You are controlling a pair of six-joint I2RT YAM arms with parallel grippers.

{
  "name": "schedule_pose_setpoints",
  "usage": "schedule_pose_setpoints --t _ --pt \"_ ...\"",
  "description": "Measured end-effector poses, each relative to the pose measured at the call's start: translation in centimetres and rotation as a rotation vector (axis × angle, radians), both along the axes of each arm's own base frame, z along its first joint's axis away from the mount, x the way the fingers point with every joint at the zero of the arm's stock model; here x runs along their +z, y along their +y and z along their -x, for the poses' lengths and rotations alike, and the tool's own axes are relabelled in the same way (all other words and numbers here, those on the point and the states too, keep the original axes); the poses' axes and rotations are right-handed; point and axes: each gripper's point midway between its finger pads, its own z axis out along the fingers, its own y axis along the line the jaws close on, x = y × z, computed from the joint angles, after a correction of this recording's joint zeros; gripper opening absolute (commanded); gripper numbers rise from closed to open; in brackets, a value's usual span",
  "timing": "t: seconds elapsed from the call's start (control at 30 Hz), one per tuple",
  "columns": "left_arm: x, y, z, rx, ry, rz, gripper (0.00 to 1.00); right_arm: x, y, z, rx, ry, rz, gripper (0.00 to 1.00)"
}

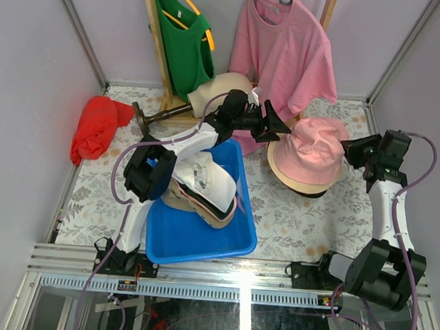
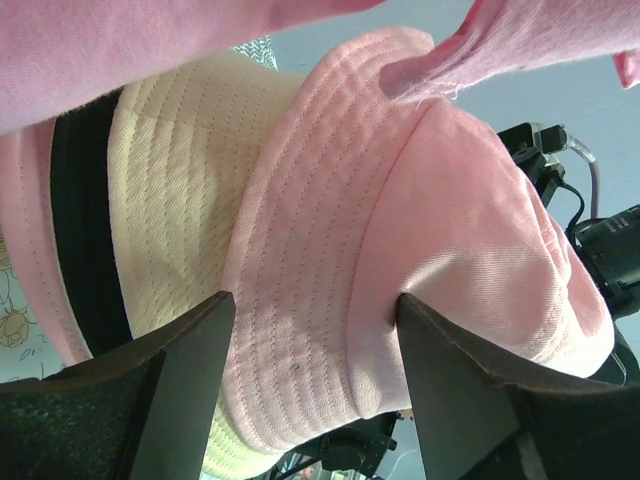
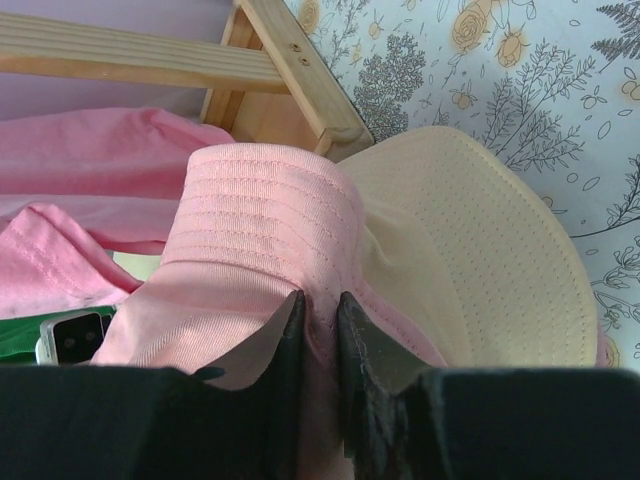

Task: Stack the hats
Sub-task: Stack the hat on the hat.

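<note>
Both fingers of my right gripper pinch a thin fold of the pink hat atop the far-right stack; my left gripper gapes, holding nothing. That fold could slip, or drag the stack askew

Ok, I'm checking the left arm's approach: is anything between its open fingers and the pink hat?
Nothing visible. The left gripper frames the pink hat directly, jaws open; the pink shirt hangs above, outside the gap. The right gripper pinches the hat's far side.
</note>
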Motion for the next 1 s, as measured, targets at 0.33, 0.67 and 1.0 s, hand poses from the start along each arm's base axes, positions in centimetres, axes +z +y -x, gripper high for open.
schedule_pose_setpoints --t 0.33,0.67,1.0 --pt "0.1 -0.4 0.0 0.011 -0.002 0.002 0.61 0.0 -0.2 0.0 0.000 0.007 0.017 0.41" --pt "-0.2 -0.4 -0.3 0.040 -0.005 -0.008 0.73 -0.2 -0.5 0.1 0.006 0.036 0.042 0.49" --pt "-1.0 -0.3 -0.3 0.048 0.004 -0.005 0.66 -0.2 -0.5 0.0 0.011 0.041 0.048 0.47"
